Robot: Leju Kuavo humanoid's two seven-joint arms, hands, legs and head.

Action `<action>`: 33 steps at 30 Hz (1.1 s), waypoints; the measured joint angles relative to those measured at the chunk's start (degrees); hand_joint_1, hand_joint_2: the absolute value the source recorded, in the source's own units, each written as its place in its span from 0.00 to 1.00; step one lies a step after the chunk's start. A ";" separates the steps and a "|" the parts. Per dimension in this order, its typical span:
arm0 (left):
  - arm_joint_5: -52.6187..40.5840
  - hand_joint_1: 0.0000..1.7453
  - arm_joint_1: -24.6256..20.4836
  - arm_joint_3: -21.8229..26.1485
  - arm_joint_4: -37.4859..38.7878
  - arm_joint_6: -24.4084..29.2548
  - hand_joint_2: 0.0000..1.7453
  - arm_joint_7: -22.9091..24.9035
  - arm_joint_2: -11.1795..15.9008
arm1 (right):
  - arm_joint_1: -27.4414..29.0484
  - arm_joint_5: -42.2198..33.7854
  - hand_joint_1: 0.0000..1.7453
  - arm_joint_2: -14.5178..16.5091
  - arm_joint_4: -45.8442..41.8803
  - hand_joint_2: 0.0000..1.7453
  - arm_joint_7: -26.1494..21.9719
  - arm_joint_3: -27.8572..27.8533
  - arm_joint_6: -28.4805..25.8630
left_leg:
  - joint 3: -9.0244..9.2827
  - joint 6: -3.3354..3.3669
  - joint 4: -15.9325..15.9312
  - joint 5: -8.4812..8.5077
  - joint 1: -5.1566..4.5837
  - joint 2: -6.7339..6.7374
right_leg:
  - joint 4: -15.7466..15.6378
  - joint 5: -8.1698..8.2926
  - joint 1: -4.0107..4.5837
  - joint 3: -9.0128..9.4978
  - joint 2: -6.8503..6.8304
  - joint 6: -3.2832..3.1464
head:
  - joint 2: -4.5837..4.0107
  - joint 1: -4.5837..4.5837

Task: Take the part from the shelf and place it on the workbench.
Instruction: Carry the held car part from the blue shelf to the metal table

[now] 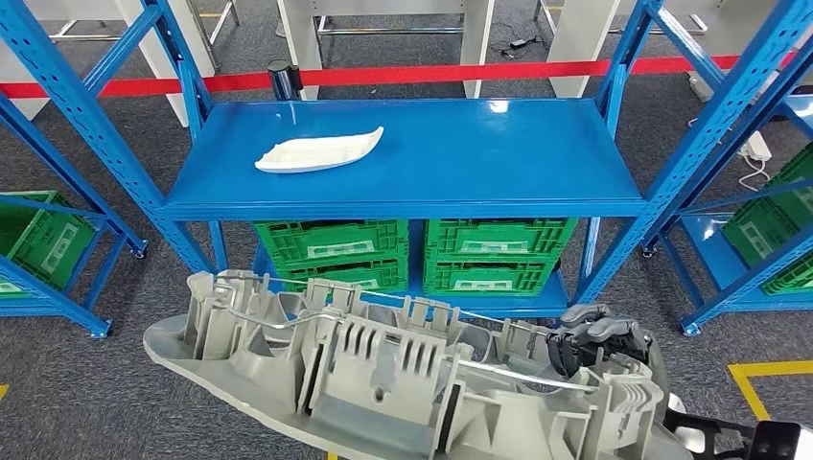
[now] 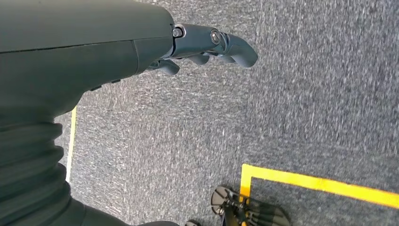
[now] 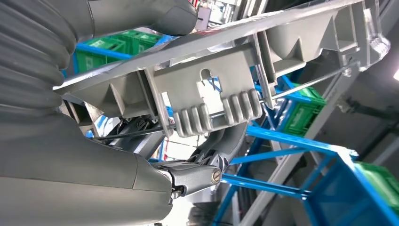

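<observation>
A large grey ribbed plastic part (image 1: 383,374) hangs low in front of me, lying across the lower head view. My right hand (image 1: 596,337) grips it near its right end, dark fingers curled over the edge. In the right wrist view the thumb (image 3: 141,19) presses on one face of the part (image 3: 207,99) and the fingers (image 3: 221,146) hook under it. My left hand (image 2: 211,47) hangs by my side over the grey carpet, holding nothing, its fingers loosely apart. A smaller white part (image 1: 321,150) lies on the blue shelf board (image 1: 479,153), left of its centre.
Green crates (image 1: 331,251) (image 1: 499,254) sit on the blue rack's lower level. More blue racks with green crates stand at both sides. A red barrier tape (image 1: 431,74) runs behind the shelf. Yellow floor lines (image 1: 767,369) (image 2: 320,181) mark the carpet.
</observation>
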 joint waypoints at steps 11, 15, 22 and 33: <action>0.00 0.00 0.03 0.00 0.06 -0.61 1.00 -0.67 0.02 | 1.46 1.39 1.00 2.50 -1.84 1.00 0.04 -2.49 3.77 | 6.69 -2.75 5.21 -6.92 1.18 -0.45 | 0.94 7.14 -0.91 -9.09 -0.33 0.02 | 0.00 -0.88; -0.03 0.00 -0.09 0.00 0.06 -0.56 1.00 -0.46 -0.08 | 1.36 1.71 1.00 2.97 -2.20 1.00 0.03 -2.86 3.60 | 10.82 -0.72 -2.65 -8.63 0.78 -0.37 | 1.18 9.00 -0.89 -9.84 -0.22 1.50 | 0.00 -0.93; -0.61 0.00 0.12 0.00 0.00 -0.55 1.00 -0.85 -0.23 | 2.17 1.95 1.00 2.99 -2.49 1.00 0.03 -3.68 3.07 | 5.48 1.50 -2.40 -4.67 0.74 1.84 | 17.66 -1.76 -1.22 -14.35 0.10 3.28 | 0.00 -0.24; -0.96 0.00 -0.08 -0.02 0.04 -0.61 1.00 -0.34 -0.55 | 2.74 2.77 1.00 2.96 -4.65 1.00 0.01 -4.30 1.91 | 1.50 -1.45 2.06 -4.82 0.65 3.45 | -0.35 1.26 -0.75 -1.43 -1.30 -0.32 | 0.00 -0.01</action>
